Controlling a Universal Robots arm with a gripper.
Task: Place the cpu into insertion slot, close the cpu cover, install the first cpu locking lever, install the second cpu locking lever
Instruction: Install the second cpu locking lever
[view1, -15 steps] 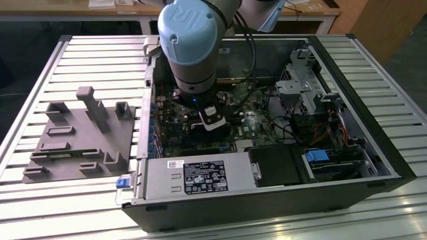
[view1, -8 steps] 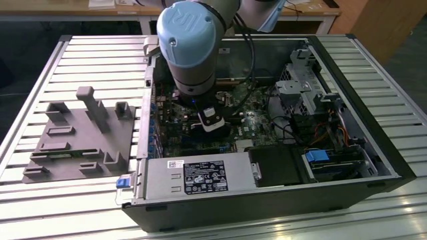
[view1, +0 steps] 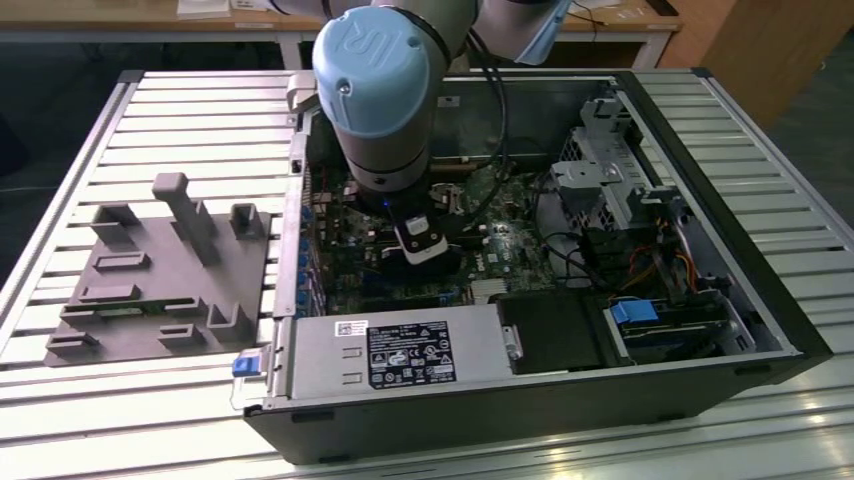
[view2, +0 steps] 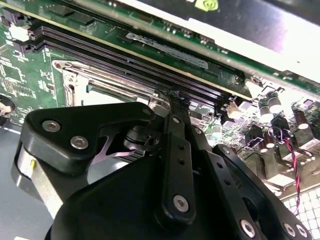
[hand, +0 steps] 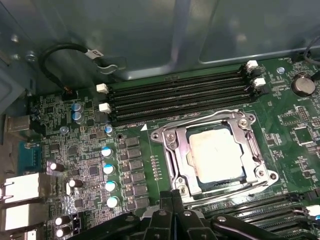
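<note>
Open computer case (view1: 561, 250) on a slatted tabletop (view1: 147, 110), with the arm (view1: 387, 90) reaching down over the motherboard (hand: 90, 165). In the first wrist view the cpu (hand: 216, 152) lies in the slot (hand: 215, 180), framed by the lowered cover (hand: 212, 150), beside the memory slots (hand: 175, 97). The pincer (hand: 172, 197) sits at the cover's edge with its fingers drawn narrow, nearly together, holding nothing visible.

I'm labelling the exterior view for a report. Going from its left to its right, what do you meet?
Grey fixture block → robot arm over the motherboard → blue-tabbed drive → the computer case's far wall.
</note>
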